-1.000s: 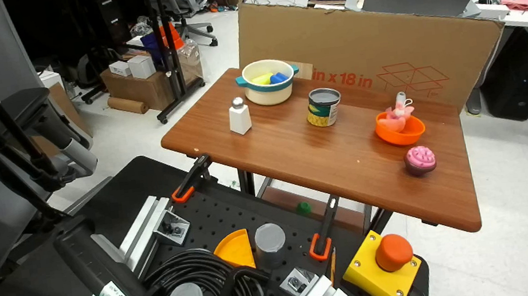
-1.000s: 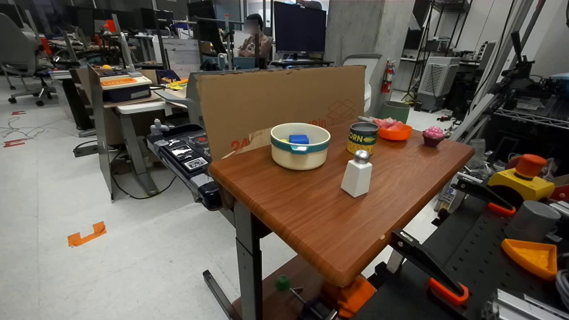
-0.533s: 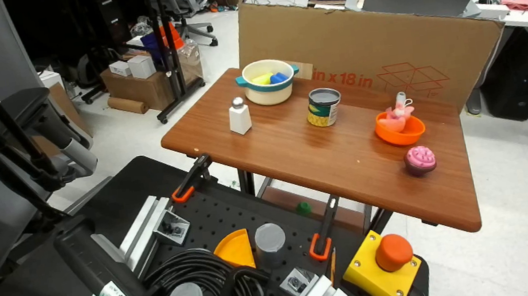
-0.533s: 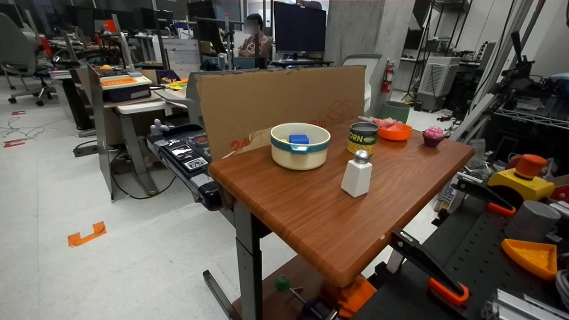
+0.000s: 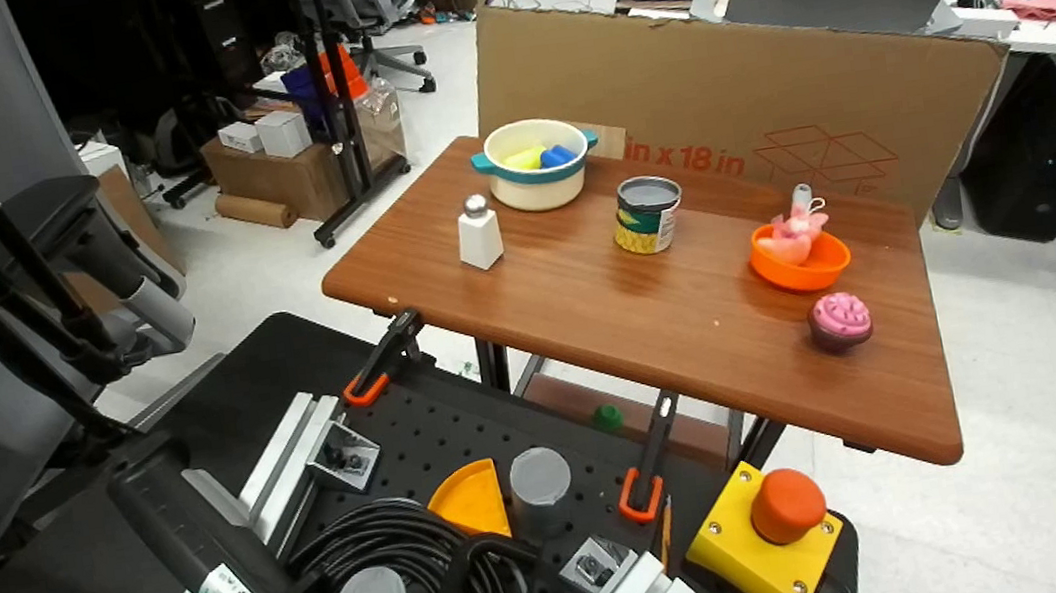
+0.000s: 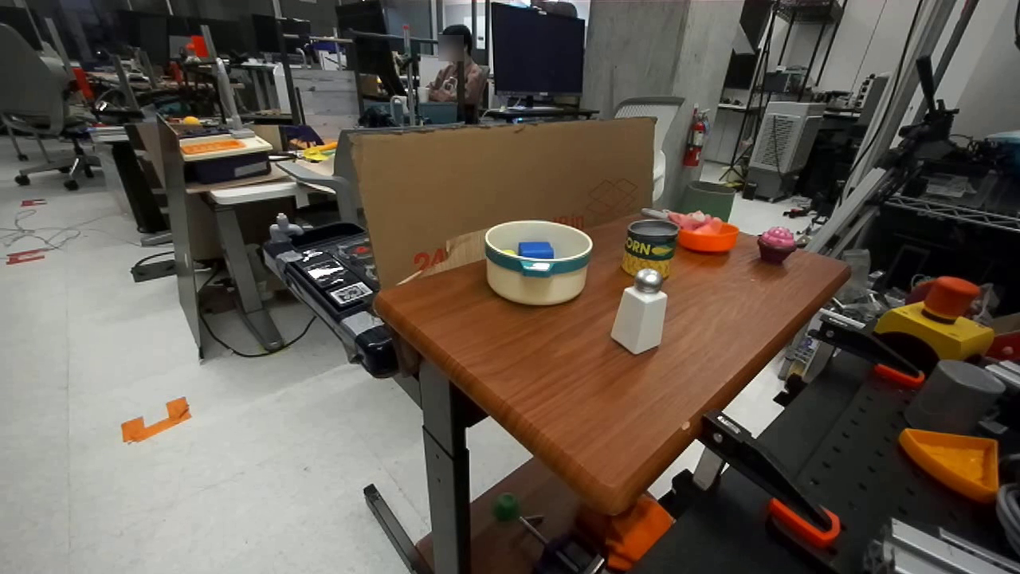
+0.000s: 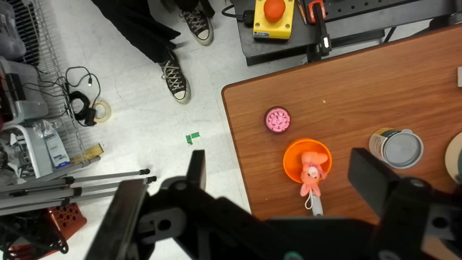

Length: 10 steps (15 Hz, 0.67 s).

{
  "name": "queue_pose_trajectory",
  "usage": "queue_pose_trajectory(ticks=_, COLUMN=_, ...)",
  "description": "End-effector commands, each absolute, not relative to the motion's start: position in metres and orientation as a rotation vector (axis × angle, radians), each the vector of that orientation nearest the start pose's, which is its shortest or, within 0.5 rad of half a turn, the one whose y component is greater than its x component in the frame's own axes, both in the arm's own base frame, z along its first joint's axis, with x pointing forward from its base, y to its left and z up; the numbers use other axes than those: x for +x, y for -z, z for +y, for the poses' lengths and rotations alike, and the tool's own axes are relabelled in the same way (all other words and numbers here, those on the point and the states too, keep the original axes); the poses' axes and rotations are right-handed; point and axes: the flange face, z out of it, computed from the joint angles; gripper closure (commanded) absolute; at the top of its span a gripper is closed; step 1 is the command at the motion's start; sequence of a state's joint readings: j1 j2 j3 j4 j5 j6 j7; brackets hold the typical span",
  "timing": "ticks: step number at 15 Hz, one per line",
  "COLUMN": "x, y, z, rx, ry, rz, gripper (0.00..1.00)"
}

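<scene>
In the wrist view my gripper (image 7: 278,151) hangs high over the table's end, its jaws wide apart with nothing between them. Below the gap lies an orange bowl (image 7: 293,160) holding a pink plush toy (image 7: 311,173); a grey handle (image 7: 317,206) sticks out past the toy, its other end hidden. A cupcake with pink frosting (image 7: 277,120) sits beside the bowl. Toward the right finger stands a corn can (image 7: 402,148), in line with that fingertip but lower. Both exterior views show these things on the wooden table (image 5: 589,299); the gripper appears in neither.
A cream pot (image 5: 540,196) with blue and yellow items inside stands at the table's far end, near a white shaker (image 6: 640,319). A cardboard panel (image 5: 723,81) rises along the back edge. Clamps (image 5: 647,463) and a yellow emergency-stop box (image 5: 764,539) line the front.
</scene>
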State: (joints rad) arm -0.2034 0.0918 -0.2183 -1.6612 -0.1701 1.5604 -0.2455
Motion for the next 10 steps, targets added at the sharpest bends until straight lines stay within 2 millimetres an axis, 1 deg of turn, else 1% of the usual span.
queue_pose_trajectory(ticks=1, x=0.525, y=-0.534, z=-0.269, rx=-3.18, ry=-0.437, rz=0.273, gripper=0.0)
queue_pose_trajectory(ticks=3, x=0.529, y=-0.532, z=-0.277, rx=-3.179, ry=-0.456, rz=0.302, gripper=0.0)
queue_pose_trajectory(ticks=5, x=0.534, y=-0.531, z=-0.281, rx=-3.205, ry=-0.464, rz=0.329, gripper=0.0)
queue_pose_trajectory(ticks=7, x=0.542, y=-0.533, z=-0.281, rx=-3.264, ry=-0.444, rz=0.301, gripper=0.0)
queue_pose_trajectory(ticks=10, x=0.553, y=-0.532, z=-0.278, rx=-3.409, ry=-0.45, rz=0.218, gripper=0.0)
